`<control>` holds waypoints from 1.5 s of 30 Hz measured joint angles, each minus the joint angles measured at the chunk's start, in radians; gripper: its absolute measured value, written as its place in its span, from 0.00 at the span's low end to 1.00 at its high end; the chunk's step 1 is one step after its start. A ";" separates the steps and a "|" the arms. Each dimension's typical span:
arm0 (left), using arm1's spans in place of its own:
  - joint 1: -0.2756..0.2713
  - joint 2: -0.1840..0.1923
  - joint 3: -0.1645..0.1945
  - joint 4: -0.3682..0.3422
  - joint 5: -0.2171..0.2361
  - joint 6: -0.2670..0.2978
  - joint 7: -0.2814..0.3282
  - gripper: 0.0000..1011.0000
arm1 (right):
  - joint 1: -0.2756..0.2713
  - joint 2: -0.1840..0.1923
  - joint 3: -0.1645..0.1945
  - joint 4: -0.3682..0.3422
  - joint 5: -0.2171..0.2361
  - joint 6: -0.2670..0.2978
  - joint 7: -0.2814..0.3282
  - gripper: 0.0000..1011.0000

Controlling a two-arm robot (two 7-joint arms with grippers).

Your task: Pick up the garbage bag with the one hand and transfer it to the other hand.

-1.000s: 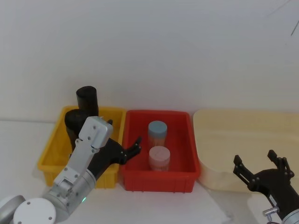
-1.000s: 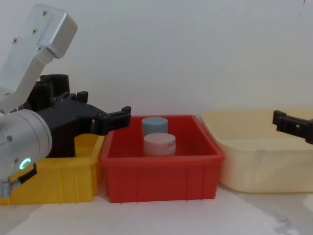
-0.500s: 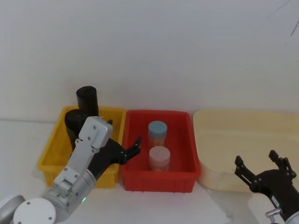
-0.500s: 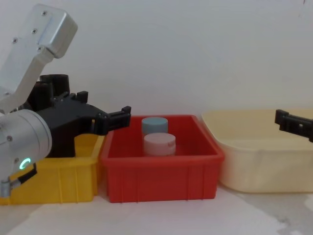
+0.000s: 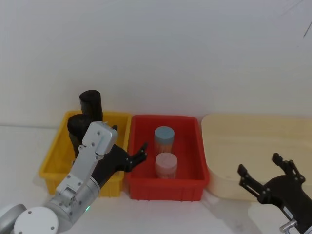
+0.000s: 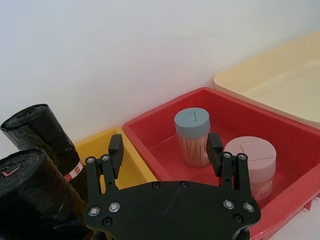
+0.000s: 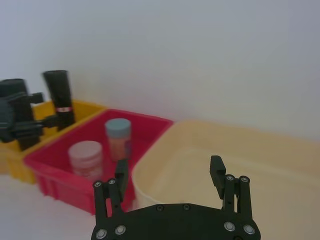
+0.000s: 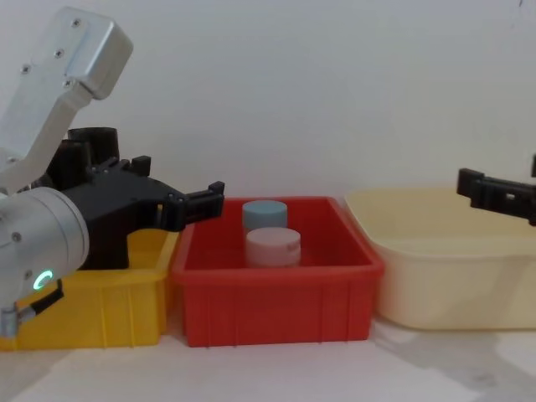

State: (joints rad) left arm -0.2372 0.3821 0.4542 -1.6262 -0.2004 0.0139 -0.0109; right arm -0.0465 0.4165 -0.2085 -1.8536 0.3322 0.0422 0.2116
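Observation:
Two black garbage bag rolls stand in the yellow bin (image 5: 50,162): a taller one (image 5: 90,104) at the back with a red-and-white label (image 6: 75,170), and a second (image 5: 76,127) in front of it. In the left wrist view they are the far roll (image 6: 39,128) and the near roll (image 6: 33,193). My left gripper (image 5: 129,146) hangs open over the edge between the yellow and red bins, just right of the rolls, touching neither (image 6: 165,149) (image 8: 179,182). My right gripper (image 5: 263,169) is open and holds nothing at the near edge of the cream tub (image 7: 169,171) (image 8: 501,189).
The red bin (image 5: 165,189) in the middle holds a blue-lidded jar (image 5: 164,136) and a pink-lidded jar (image 5: 166,164). A large cream tub (image 5: 253,127) stands on the right. A white wall is close behind all three bins.
My right gripper has shifted a little to the left and risen slightly. The left arm and the rolls have not moved.

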 joint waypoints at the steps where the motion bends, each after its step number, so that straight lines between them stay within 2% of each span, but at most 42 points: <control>1: 0.000 0.000 0.000 0.000 0.000 0.000 0.000 0.99 | 0.000 0.000 0.000 0.000 0.000 0.000 0.000 0.99; 10: 0.000 0.000 0.000 0.000 0.000 0.000 0.000 0.99 | 0.043 0.019 -0.049 -0.013 0.004 0.016 0.085 0.99; 13: 0.000 0.000 0.000 0.000 0.000 0.000 0.000 0.99 | 0.085 0.014 -0.089 0.002 -0.002 0.034 0.117 0.99; 14: 0.000 0.000 0.000 0.000 0.000 0.000 0.000 0.99 | 0.085 0.014 -0.089 0.002 -0.002 0.034 0.117 0.99; 18: 0.000 0.000 0.000 0.000 0.000 0.000 0.000 0.99 | 0.169 -0.013 -0.154 0.052 -0.024 0.072 0.152 0.99; 19: 0.000 0.000 0.000 0.000 0.000 0.000 0.000 0.99 | 0.169 -0.013 -0.154 0.052 -0.024 0.072 0.152 0.99; 20: 0.000 0.000 0.000 0.000 0.000 0.000 0.000 0.99 | 0.198 -0.021 -0.171 0.068 -0.031 0.084 0.159 0.99; 26: 0.000 0.000 0.000 0.000 0.000 0.000 0.000 0.99 | 0.293 -0.058 -0.235 0.151 -0.064 0.133 0.180 0.99; 33: 0.000 0.000 0.000 0.000 0.000 0.000 0.000 0.99 | 0.386 -0.097 -0.288 0.244 -0.100 0.177 0.190 0.99; 45: 0.000 0.000 0.000 0.000 0.000 0.000 0.000 0.99 | 0.497 -0.132 -0.340 0.357 -0.161 0.239 0.195 0.99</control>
State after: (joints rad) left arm -0.2372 0.3822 0.4542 -1.6262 -0.2003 0.0138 -0.0110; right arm 0.4500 0.2842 -0.5482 -1.4966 0.1717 0.2815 0.4071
